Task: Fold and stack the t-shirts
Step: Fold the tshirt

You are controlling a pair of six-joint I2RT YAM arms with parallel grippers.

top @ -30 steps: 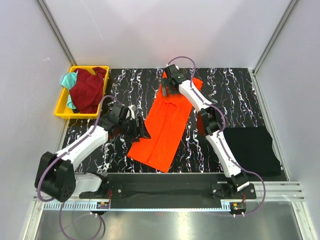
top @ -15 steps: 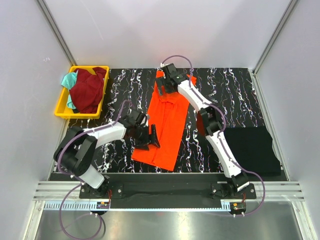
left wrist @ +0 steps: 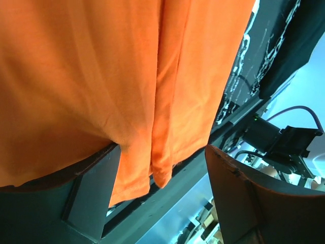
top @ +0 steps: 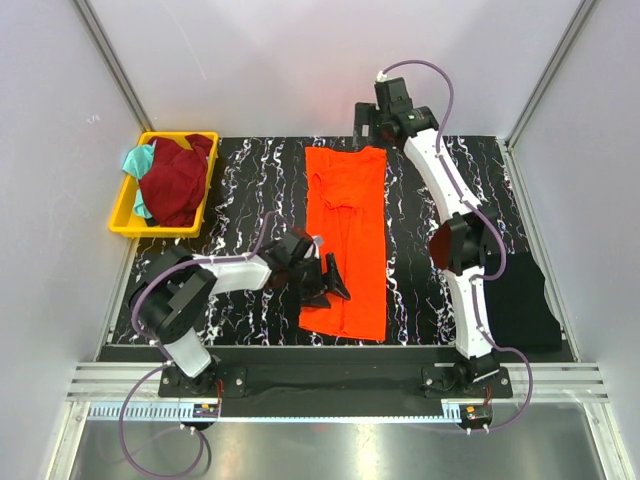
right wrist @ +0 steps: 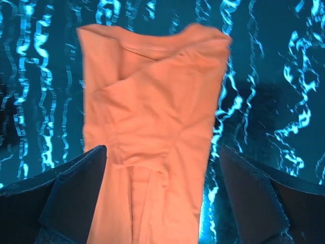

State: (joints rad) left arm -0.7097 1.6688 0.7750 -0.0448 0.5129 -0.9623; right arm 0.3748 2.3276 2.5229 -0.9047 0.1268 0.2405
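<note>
An orange t-shirt [top: 346, 240], folded into a long strip, lies flat down the middle of the black marbled table [top: 250, 190]. My left gripper [top: 326, 281] is open at the strip's near left edge. In the left wrist view the orange cloth [left wrist: 101, 71] fills the top and lies behind my left finger [left wrist: 91, 195]. My right gripper [top: 373, 120] is open just beyond the shirt's far end. In the right wrist view the shirt's collar end [right wrist: 152, 117] lies between and ahead of my spread fingers. A folded black t-shirt [top: 522, 300] lies at the right.
A yellow bin [top: 126, 205] at the far left holds maroon and teal garments. The table's metal front rail [top: 340, 380] runs along the near edge. White walls and aluminium posts close in the back and sides.
The orange shirt has swung from a slant to a straight strip. My right gripper rose from its far end and moved back and right. My left gripper moved right along the near edge.
</note>
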